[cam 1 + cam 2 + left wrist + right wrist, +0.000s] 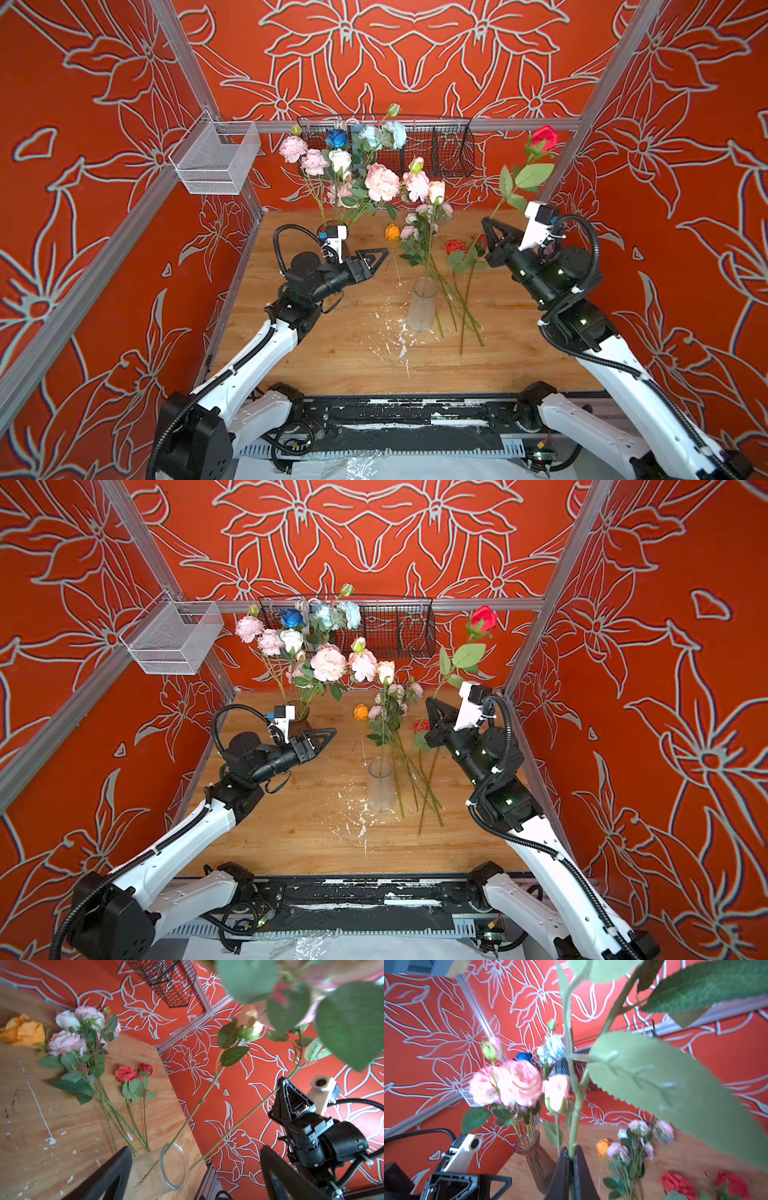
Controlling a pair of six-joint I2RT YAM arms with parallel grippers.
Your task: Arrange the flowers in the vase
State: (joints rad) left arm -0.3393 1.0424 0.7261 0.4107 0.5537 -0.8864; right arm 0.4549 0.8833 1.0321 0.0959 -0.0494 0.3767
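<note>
Above the right side of the tabletop (332, 353), my right hand (571, 1150) is pinching the stem of a red rose (544, 138) partway down, with the bloom and leaves riding high near the side wall. My left hand (382, 252) is standing wide and empty, pointing toward the clear vase (422, 305) but apart from it. That vase is carrying one peach rose (436, 192), which is leaning. Most of the flowers are sitting in the brown vase (537, 1159) at the far left, and loose flowers (409, 232) are lying on the wood just beside the clear vase.

Risks I am weighing:
- A long run of stem is hanging below the pinch, so I am expecting its tip to swing and miss the narrow mouth.
- Nothing is steadying the light clear vase, so a push on the rim is threatening to tip it.
- The big leaves are likely to snag the peach rose going in.
- The heavy bloom could twist the stem in the pinch.
- I cannot tell where the tip is hanging.
</note>
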